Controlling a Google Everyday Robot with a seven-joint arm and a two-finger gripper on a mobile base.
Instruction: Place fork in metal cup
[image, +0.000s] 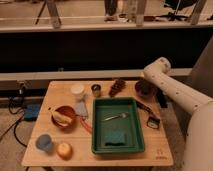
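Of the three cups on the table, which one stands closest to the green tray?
The metal cup, small and dark, just behind the green tray's back-left corner. The white cup stands further left; the light blue cup is near the front-left. The gripper is at the table's back right.

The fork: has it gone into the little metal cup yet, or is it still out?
Out. The fork lies flat in the green tray; the metal cup stands apart, behind it. The gripper is at the table's right edge.

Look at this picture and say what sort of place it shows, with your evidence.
Probably a robot test area, not a home kitchen: a small wooden table set with a green tray holding the fork, the metal cup, and a white robot arm whose gripper hangs at the table's right edge.
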